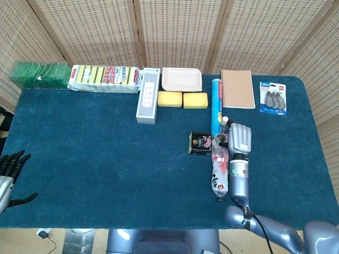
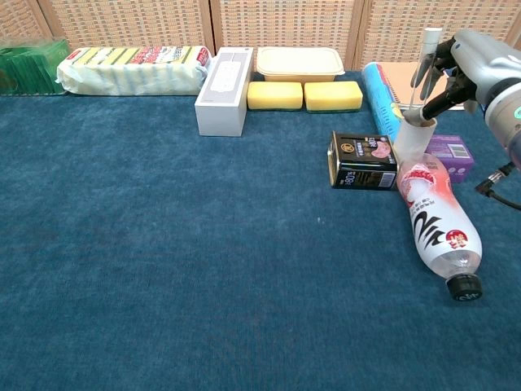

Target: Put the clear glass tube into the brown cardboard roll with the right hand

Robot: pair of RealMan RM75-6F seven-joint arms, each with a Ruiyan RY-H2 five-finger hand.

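Observation:
The clear glass tube [image 2: 422, 73], white-capped, stands nearly upright over the brown cardboard roll [image 2: 412, 140], and its lower end sits at the roll's mouth. My right hand [image 2: 470, 63] grips the tube's upper part from the right side. From the head view, the tube's cap [image 1: 225, 120] shows just beyond the roll [image 1: 222, 139], with the right hand [image 1: 239, 138] beside them. My left hand [image 1: 10, 168] rests off the table's near left corner, fingers spread and holding nothing.
A plastic bottle [image 2: 436, 221] lies right in front of the roll, a black tin [image 2: 362, 161] to its left and a purple box [image 2: 451, 152] to its right. A blue roll [image 2: 378, 96], yellow sponges [image 2: 304, 95] and a white box [image 2: 223, 80] stand behind.

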